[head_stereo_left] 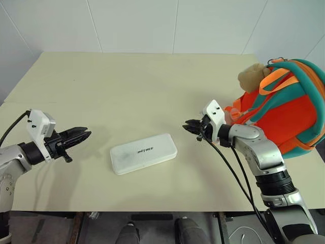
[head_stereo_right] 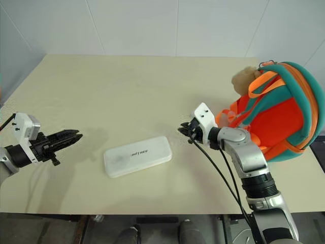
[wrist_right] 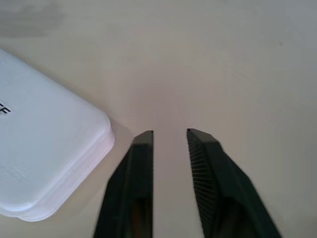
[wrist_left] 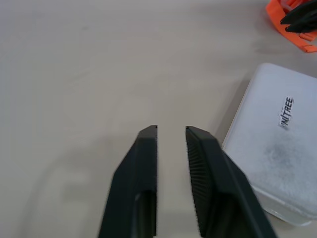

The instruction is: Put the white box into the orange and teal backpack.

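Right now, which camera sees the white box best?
The left eye view: the whole white box lies flat on the table, lettering up. The right eye view shows the same. The left wrist view catches one end with lettering, the right wrist view just a corner.

white box sits flat on the table, backpack off to the box's right and further back, grippers either side of the box

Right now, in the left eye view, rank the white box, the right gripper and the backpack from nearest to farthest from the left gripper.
1. white box, table centre, beside the left gripper.
2. right gripper, beyond the box's far end.
3. orange and teal backpack, right edge of the table.
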